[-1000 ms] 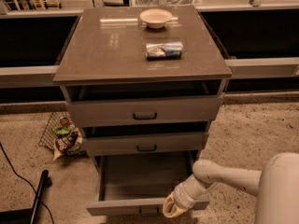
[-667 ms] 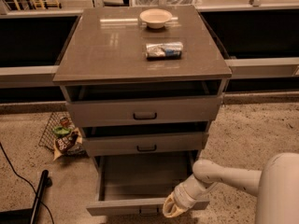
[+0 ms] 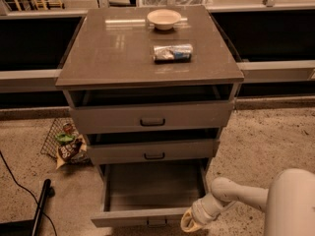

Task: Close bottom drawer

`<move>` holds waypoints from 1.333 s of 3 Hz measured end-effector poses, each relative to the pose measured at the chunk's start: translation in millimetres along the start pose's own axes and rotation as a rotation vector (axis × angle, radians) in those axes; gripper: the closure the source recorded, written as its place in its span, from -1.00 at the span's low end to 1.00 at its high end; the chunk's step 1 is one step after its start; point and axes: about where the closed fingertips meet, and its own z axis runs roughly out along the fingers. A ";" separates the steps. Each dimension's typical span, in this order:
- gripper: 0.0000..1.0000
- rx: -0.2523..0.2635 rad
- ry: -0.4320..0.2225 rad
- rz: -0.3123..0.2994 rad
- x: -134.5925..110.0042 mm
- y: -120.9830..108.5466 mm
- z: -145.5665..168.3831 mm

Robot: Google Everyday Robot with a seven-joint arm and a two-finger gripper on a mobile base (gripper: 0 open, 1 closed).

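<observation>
Bottom drawer (image 3: 129,217) stands well out, lowest of three. Hand (image 3: 191,221) is at the right end of its front panel; how open, cannot tell. Risk: an off-centre push may skew and jam the drawer, or the hand may slip past the corner.

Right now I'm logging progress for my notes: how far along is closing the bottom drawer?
Nothing looks done yet: the bottom drawer stands pulled far out, its inside showing. In hand: the gripper sits low by the right end of its front panel; whether it touches is unclear. Left: the whole push inward.
</observation>
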 end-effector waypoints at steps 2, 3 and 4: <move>0.49 0.043 0.038 0.081 59.1 -14.2 26.6; 0.03 0.043 0.038 0.081 59.1 -14.1 26.7; -0.44 0.043 0.038 0.081 59.1 -14.1 26.7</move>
